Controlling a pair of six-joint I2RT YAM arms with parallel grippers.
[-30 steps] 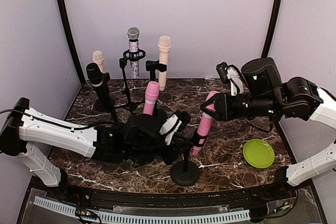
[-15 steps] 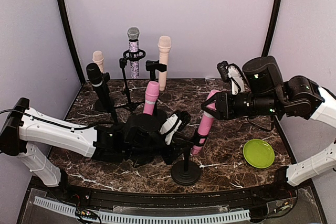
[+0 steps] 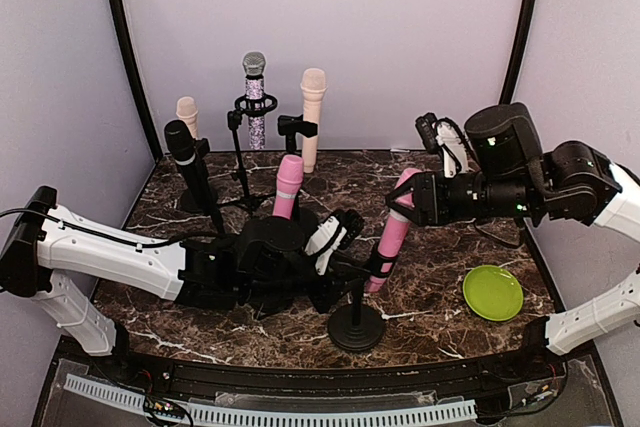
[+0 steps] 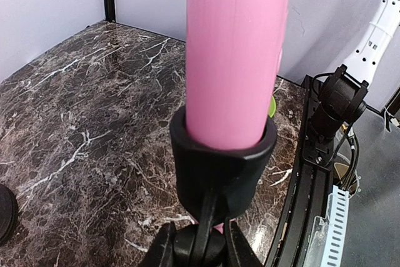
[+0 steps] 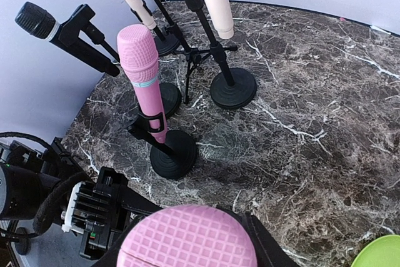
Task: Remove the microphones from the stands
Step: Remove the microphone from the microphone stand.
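Note:
A pink microphone (image 3: pixel 391 234) leans in the black clip (image 4: pixel 222 161) of a round-based stand (image 3: pixel 354 328) near the table's front. My right gripper (image 3: pixel 406 201) is shut on the microphone's grille head (image 5: pixel 187 239), with a finger on either side of it. My left gripper (image 3: pixel 343 269) lies low from the left and is shut on the stand's stem just under the clip (image 4: pixel 200 248). The pink body (image 4: pixel 237 54) sits fully inside the clip.
Behind stand a second pink microphone (image 3: pixel 288 187), a black one (image 3: pixel 188 162), a glittery silver one (image 3: pixel 255 97) and two cream ones (image 3: pixel 312 117) (image 3: pixel 187 112), each on its own stand. A green plate (image 3: pixel 492 292) lies at the front right.
My right arm has edged slightly up, its grip on the microphone head unchanged. The left arm and the stand have hardly moved.

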